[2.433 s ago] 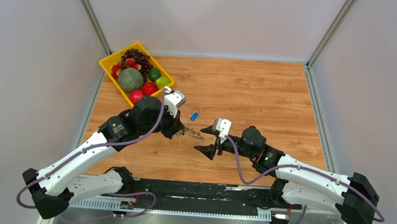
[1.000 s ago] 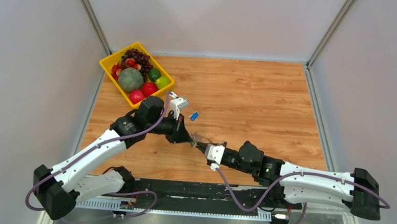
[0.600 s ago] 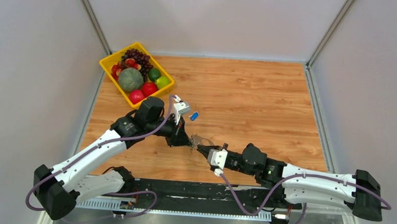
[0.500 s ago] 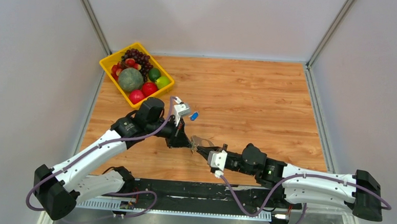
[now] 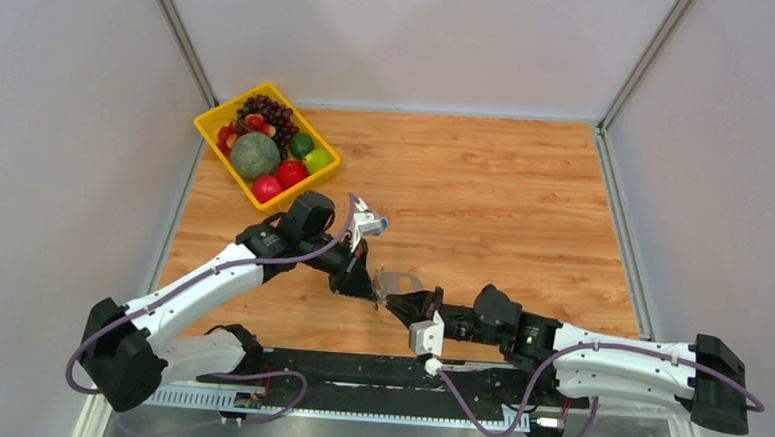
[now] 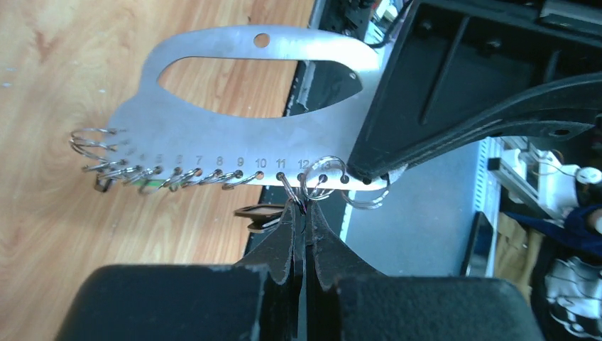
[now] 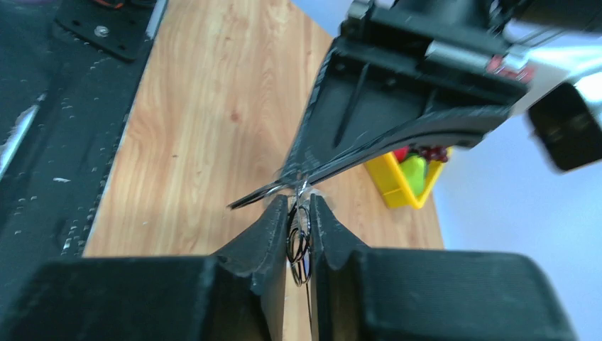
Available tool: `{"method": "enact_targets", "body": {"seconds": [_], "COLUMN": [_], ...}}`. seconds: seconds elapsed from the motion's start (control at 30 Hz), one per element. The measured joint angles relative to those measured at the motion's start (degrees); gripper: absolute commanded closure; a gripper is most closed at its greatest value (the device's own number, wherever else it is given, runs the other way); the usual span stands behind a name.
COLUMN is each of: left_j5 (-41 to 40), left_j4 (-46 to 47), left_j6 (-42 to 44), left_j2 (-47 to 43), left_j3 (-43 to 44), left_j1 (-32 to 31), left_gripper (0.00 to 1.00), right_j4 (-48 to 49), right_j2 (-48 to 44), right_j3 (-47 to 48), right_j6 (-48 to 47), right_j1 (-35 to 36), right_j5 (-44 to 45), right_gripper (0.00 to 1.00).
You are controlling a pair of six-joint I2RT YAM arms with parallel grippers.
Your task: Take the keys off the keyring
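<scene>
- The right tool (image 7: 299,202) hung wide open and well apart a couple of seconds ago. It has come in and now pinches, all but closed, on the end of the metal plate (image 7: 299,249). Its wrist has rolled over since then.
- The left tool (image 6: 299,206) stays shut tight, nipping the wire of one ring in the plate's row.
- Both tools carry the keyring plate (image 6: 213,142), a flat metal piece with a numbered line of holes, each threaded by a ring.
- The plate is clear of the bench (image 5: 485,184), nearer the arms' bases than the yellow tray (image 5: 227,101) and to its right.
- Seen from above, the plate has turned from a thin sliver to its broad face.
- By my reading, the two-handed hold is set and working a ring free can begin. No ring looks detached yet.
</scene>
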Motion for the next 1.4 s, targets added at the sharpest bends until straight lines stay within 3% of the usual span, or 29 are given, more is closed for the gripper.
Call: {"method": "enact_targets", "body": {"seconds": [0.07, 0.1, 0.3, 0.47, 0.8, 1.07, 1.4], "left_j5": [1.3, 2.1, 4.2, 4.3, 5.2, 1.3, -5.7], "left_j4": [-0.4, -0.7, -1.0, 5.1, 19.9, 25.4, 23.0], "left_j6": [0.1, 0.0, -4.3, -12.8, -31.3, -44.3, -46.3], "left_j2": [2.0, 2.8, 6.4, 8.0, 9.3, 8.0, 6.5], "left_j3": [0.4, 0.6, 2.1, 2.3, -0.7, -3.1, -1.4], "left_j1": [0.0, -0.3, -1.3, 0.5, 3.7, 6.3, 6.6], "left_gripper": [1.00, 1.00, 1.00, 1.00, 1.00, 1.00, 1.00], "right_j4": [1.1, 3.0, 10.9, 11.5, 9.6, 2.7, -3.8], "right_j2": [0.5, 0.6, -0.4, -5.9, -18.3, -13.0, -5.3], "right_j3": [0.0, 0.1, 0.4, 0.3, -1.3, 1.4, 3.0], "right_j6": [-1.5, -2.3, -1.3, 4.0, 17.1, 33.3, 40.3], "right_j1": [-0.2, -0.5, -2.7, -3.8, -3.9, -3.9, -3.9], "right_j5": [-0.2, 0.2, 4.1, 7.9, 5.4, 1.1, -0.8], "right_gripper": [0.51, 0.47, 0.40, 0.45, 0.69, 0.67, 0.64]}}
